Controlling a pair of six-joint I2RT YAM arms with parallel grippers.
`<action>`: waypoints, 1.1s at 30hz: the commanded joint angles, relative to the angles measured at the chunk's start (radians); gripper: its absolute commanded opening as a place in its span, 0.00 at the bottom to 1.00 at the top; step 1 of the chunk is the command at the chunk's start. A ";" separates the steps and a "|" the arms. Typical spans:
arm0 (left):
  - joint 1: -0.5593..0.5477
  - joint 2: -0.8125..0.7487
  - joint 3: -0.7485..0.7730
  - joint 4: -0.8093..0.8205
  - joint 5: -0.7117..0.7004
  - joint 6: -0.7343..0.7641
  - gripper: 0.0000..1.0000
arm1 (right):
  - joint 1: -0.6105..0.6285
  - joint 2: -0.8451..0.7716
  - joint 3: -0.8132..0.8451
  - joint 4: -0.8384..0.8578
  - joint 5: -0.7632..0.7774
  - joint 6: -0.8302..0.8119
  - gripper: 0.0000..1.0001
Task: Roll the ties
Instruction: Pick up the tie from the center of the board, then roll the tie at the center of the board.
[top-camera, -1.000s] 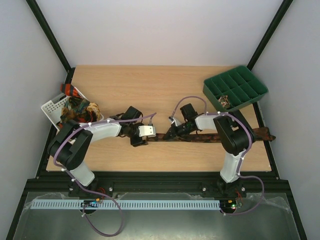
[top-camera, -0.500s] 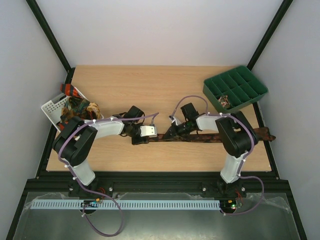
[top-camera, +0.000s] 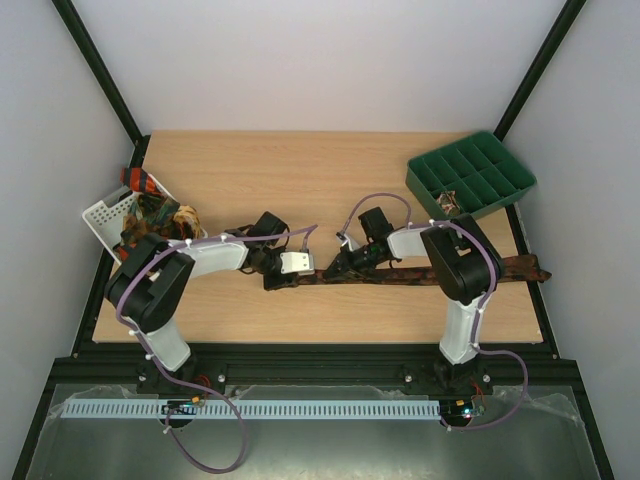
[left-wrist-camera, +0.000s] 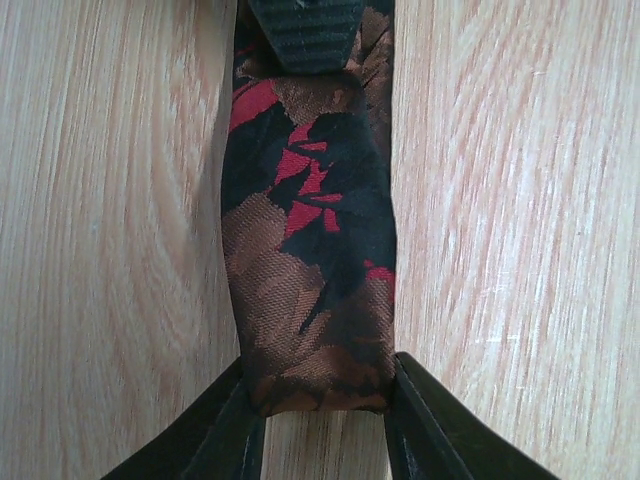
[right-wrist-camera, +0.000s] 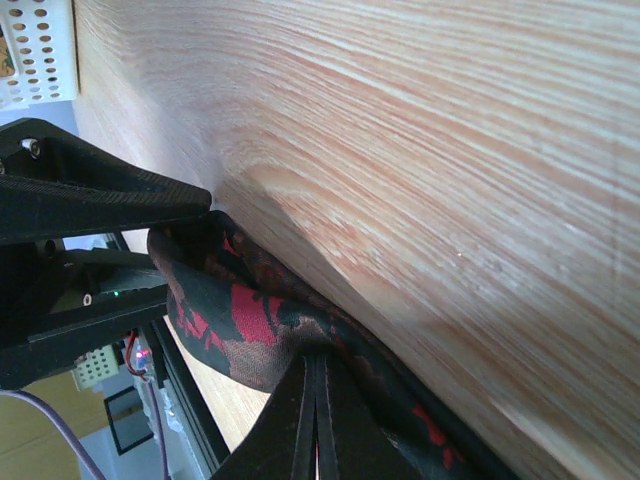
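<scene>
White arm links (top-camera: 212, 258), black joints (top-camera: 465, 265), purple cables (top-camera: 385, 196), black fingers (left-wrist-camera: 225, 440)

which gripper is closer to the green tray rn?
Right. The right gripper, shut on the dark tie, is down-left of the green tray in the top view; the left gripper sits farther left, at the tie's end.

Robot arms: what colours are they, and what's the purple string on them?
The left arm and right arm are white shells joined by chunky black joints. The purple string is a thin cable looping along each arm. The left gripper has a white block behind black fingers; the right gripper is black too.
</scene>
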 joint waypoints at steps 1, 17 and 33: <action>-0.005 -0.050 0.003 -0.013 0.063 -0.006 0.34 | 0.004 0.043 -0.001 -0.049 0.064 -0.013 0.01; -0.055 0.018 0.116 0.104 0.225 -0.163 0.31 | 0.004 -0.057 0.012 -0.059 0.020 0.014 0.01; -0.055 0.025 0.135 0.073 0.240 -0.153 0.32 | -0.140 -0.253 -0.011 -0.257 -0.002 -0.141 0.35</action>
